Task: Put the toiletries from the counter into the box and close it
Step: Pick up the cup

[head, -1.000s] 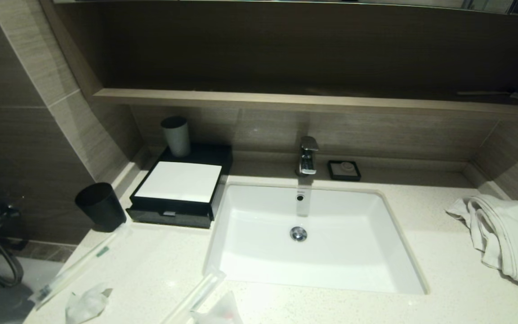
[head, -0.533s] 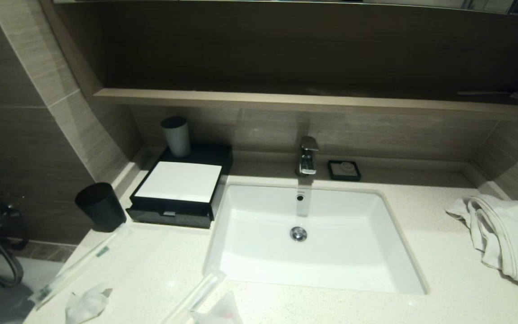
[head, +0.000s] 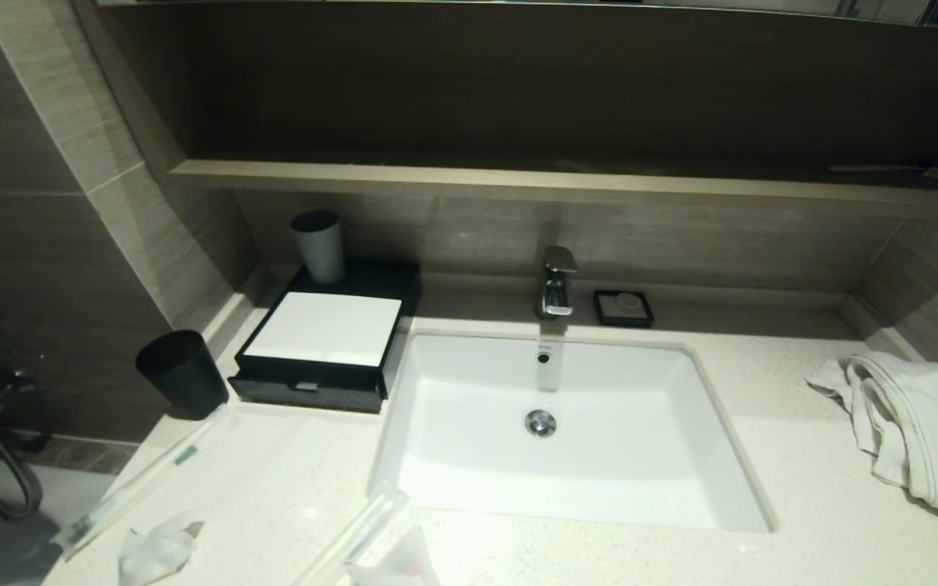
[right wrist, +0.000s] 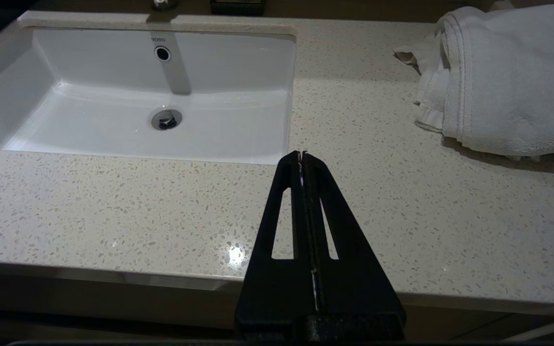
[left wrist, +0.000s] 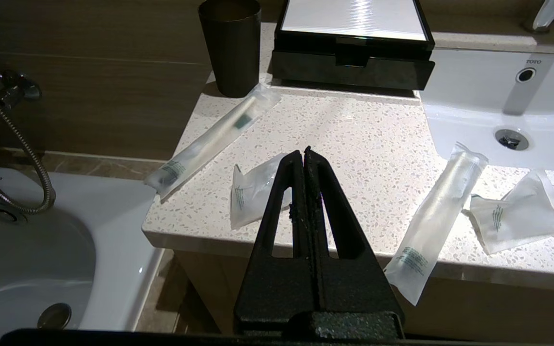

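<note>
Toiletries: sachet (left wrist: 253, 190) just beyond L claw (left wrist: 304, 153) tips | both claws pinched together, empty (R claw (right wrist: 302, 154) idle over counter (right wrist: 113, 206))

Small packet (head: 392, 567), wrapped tube (head: 347, 537) cut by head-view edge.

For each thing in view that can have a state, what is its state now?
Left gripper: shut, empty, above the counter's front edge.
Right gripper: shut, empty.
Box: drawer slightly open.
Toothbrush packets: sealed, lying flat.
Small sachets: sealed, lying on the counter.
Faucet: off.
Towel: crumpled.
</note>
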You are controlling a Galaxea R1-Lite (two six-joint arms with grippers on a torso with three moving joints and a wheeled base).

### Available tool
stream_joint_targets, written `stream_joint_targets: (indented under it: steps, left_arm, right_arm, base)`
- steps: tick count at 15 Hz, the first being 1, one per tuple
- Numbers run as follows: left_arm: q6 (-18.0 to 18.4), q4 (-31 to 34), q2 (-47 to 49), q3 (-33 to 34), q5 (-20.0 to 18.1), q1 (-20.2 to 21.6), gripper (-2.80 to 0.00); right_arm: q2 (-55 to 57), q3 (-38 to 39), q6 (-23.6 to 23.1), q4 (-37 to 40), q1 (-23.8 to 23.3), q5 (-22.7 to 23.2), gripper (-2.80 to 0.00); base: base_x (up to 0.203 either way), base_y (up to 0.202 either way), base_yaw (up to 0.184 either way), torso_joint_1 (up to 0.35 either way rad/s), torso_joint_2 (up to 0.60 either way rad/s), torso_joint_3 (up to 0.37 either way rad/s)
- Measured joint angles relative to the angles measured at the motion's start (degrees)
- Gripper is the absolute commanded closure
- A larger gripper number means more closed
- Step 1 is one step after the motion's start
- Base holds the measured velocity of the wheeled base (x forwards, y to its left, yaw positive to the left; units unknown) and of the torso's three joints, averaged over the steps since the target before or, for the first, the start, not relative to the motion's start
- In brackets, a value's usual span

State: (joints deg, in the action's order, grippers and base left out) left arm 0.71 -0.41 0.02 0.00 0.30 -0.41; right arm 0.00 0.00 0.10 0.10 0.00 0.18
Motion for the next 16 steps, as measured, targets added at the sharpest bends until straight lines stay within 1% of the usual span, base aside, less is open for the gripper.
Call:
stream_joint_targets:
  steps: [3,7,9,11,14,15,16]
  left_arm:
    - [-0.1,-0.5,0.0,-0.7,0.1,0.0,0.0]
    - [0.3,0.0,0.0,-4.6,0.4,0.0,0.0]
    - [0.6,0.9,0.0,-8.7,0.3,0.0,0.0]
    - [0.8,5.3,0.0,-15.6,-0.3,0.0,0.0]
    - [1.4,15.2,0.0,-27.0,-3.0,0.1,0.0]
    - [2.9,17.8,0.0,-29.4,-3.5,0.1,0.0]
    - [5.1,19.0,0.0,-31.1,-3.6,0.1,0.0]
  right_arm:
    - [0.0,0.0,0.0,0.0,0.0,0.0,0.0]
    - [0.0,0.0,0.0,0.0,0.0,0.0,0.0]
    - [0.0,0.0,0.0,0.0,0.0,0.0,0.0]
    - [0.0,0.0,0.0,0.0,0.0,0.0,0.0]
    - [0.0,0.0,0.0,0.0,0.0,0.0,0.0]
    - [0.0,0.0,0.0,0.0,0.0,0.0,0.0]
    - [0.0,0.0,0.0,0.0,0.0,0.0,0.0]
  base:
    - [0.0,0.0,0.0,0.0,0.0,0.0]
    - [0.0,0.0,0.0,0.0,0.0,0.0]
    - [0.0,0.0,0.0,0.0,0.0,0.0]
    - [0.0,0.0,0.0,0.0,0.0,0.0]
    - [0.0,0.0,0.0,0.0,0.0,0.0]
    - [0.0,0.0,0.0,0.0,0.0,0.0]
    - [0.0,0.0,0.0,0.0,0.0,0.0]
